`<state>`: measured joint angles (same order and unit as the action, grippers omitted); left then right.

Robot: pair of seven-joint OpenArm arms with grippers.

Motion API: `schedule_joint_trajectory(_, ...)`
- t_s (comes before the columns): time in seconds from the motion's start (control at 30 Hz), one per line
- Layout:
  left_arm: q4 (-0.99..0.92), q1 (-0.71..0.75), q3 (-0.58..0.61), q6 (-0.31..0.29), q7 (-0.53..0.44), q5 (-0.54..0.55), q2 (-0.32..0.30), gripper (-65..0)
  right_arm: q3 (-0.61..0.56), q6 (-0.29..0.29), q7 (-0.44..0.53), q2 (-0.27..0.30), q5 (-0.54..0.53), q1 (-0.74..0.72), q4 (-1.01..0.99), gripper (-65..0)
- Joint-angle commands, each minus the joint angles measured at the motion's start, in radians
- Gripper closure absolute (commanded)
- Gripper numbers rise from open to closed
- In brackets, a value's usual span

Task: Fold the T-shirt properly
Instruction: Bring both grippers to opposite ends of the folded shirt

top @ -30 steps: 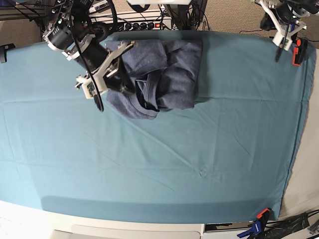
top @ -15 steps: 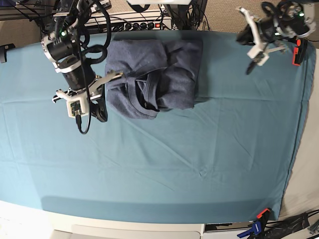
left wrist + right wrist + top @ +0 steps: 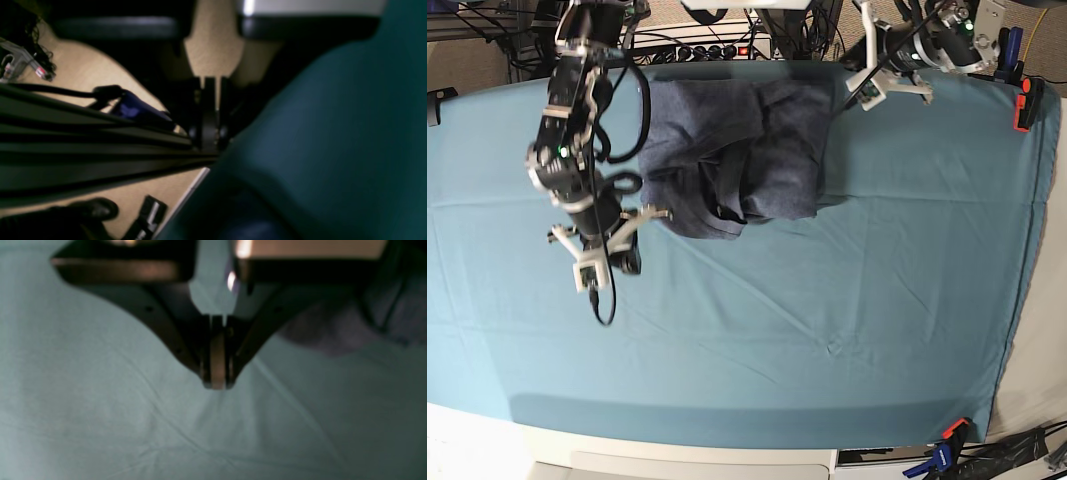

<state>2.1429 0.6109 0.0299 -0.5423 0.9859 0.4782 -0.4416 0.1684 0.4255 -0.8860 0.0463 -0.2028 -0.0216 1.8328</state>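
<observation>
The slate-blue T-shirt (image 3: 747,150) lies as a rumpled, partly folded bundle at the back middle of the teal table cloth (image 3: 827,300). My right gripper (image 3: 631,263) is shut and empty, high over bare cloth just in front of the shirt's left side. In the right wrist view its fingertips (image 3: 217,381) press together, with the T-shirt (image 3: 333,336) blurred behind at the upper right. My left gripper (image 3: 857,92) hangs shut at the shirt's back right corner. In its own view the shut left gripper (image 3: 208,140) points past the table's back edge, holding nothing.
A red clamp (image 3: 1024,105) grips the back right corner of the cloth. A blue and orange clamp (image 3: 947,440) sits at the front right. A power strip (image 3: 717,50) and cables run behind the table. Floor (image 3: 100,76) shows beyond the back edge.
The right gripper came off the shirt's left side and moved forward over bare cloth. The left arm swung from the back right corner in toward the shirt's back right corner.
</observation>
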Motion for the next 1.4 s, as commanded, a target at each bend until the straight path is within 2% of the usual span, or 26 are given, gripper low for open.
schedule_joint_trajectory(0.0,0.014,0.003,0.009,-0.001,-0.022,0.011,-0.007,0.0,0.001,0.0,0.024,0.003,-0.005,-0.037,-0.013,0.0)
schedule_joint_trajectory(0.3,0.014,-0.032,0.04,0.0,-0.052,0.011,0.015,0.0,0.001,0.016,0.011,0.003,-0.006,-0.152,-0.215,0.0)
schedule_joint_trajectory(0.53,0.014,-0.069,0.04,0.0,-0.071,0.016,0.074,0.0,0.001,0.035,0.006,0.003,-0.01,-0.158,-0.232,0.0)
schedule_joint_trajectory(0.8,-0.001,-0.077,0.09,0.0,-0.085,0.034,0.079,0.0,0.001,0.035,0.006,0.003,-0.01,-0.158,-0.232,0.0)
schedule_joint_trajectory(0.93,-0.051,-0.109,0.17,0.023,-0.114,-0.068,0.105,0.0,0.001,0.035,0.004,0.003,-0.01,-0.158,-0.232,0.0)
schedule_joint_trajectory(1.03,-0.09,-0.151,0.216,0.04,-0.128,-0.101,0.115,0.0,0.001,0.034,0.002,0.003,-0.009,-0.158,-0.232,0.0)
schedule_joint_trajectory(1.37,-0.164,-0.232,0.251,0.049,-0.142,-0.12,0.114,0.0,0.001,0.034,-0.024,0.004,-0.01,-0.155,-0.232,0.0)
